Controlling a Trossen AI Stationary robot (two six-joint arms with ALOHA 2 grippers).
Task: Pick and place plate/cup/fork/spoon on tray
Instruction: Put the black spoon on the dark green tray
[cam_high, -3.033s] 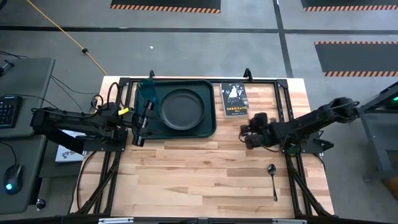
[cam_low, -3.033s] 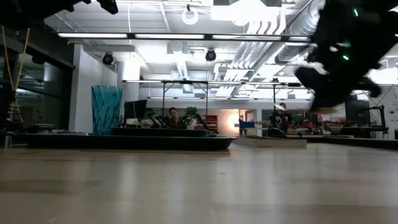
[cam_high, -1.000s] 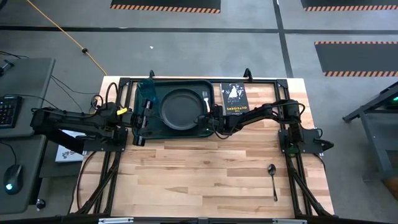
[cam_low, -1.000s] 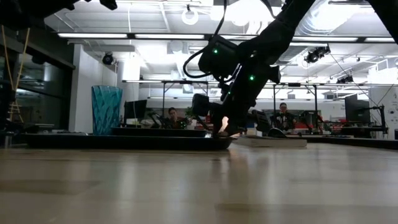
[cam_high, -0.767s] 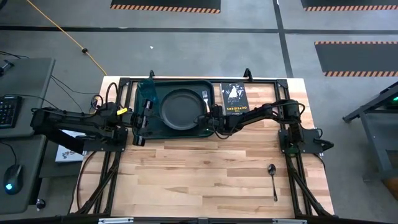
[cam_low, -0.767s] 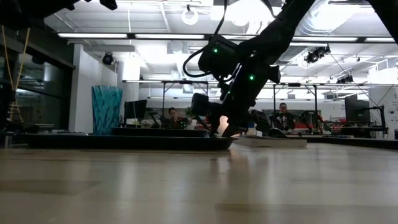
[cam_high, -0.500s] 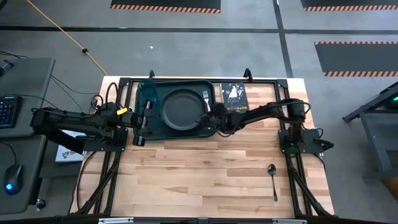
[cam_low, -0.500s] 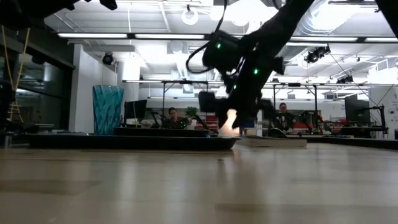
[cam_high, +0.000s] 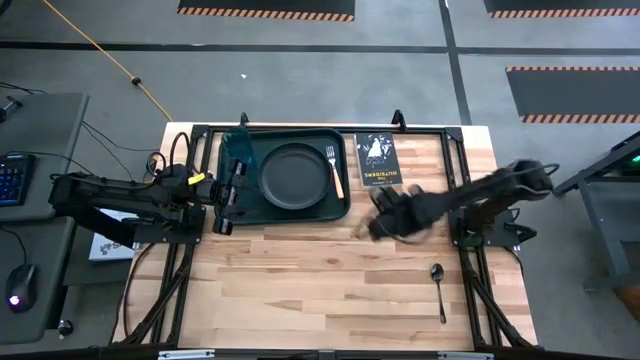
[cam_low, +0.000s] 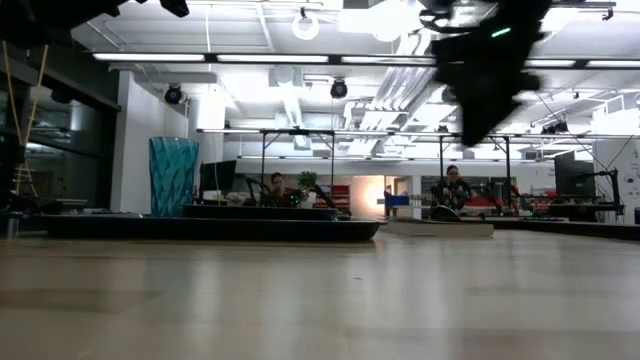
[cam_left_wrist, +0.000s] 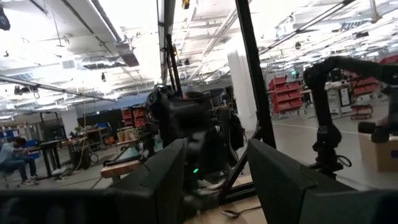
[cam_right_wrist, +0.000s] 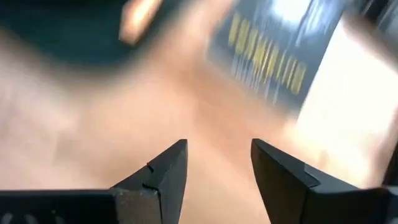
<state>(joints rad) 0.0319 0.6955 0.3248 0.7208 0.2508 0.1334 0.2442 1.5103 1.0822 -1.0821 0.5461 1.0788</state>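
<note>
The dark green tray (cam_high: 345, 205) lies at the table's far edge, left of middle. On it rest the black plate (cam_high: 294, 175), the teal cup (cam_high: 237, 146) upright in the far left corner, and the fork (cam_high: 333, 168) flat between the plate and the tray's right rim. The spoon (cam_high: 438, 285) lies on the bare table at the near right. My right gripper (cam_high: 385, 218) is open and empty above the table, right of the tray; it also shows in its wrist view (cam_right_wrist: 217, 155). My left gripper (cam_high: 228, 192) waits open at the tray's left edge.
A small black book (cam_high: 377, 160) with white print lies just right of the tray at the far edge. A black metal frame (cam_high: 455, 160) borders the table's far and side edges. Bare wood stretches across the near half of the table.
My right gripper has let go of the fork and drawn away fast from the tray's right rim toward the table's right and near side, rising. The fork now lies still on the tray beside the plate. The left arm has kept still.
</note>
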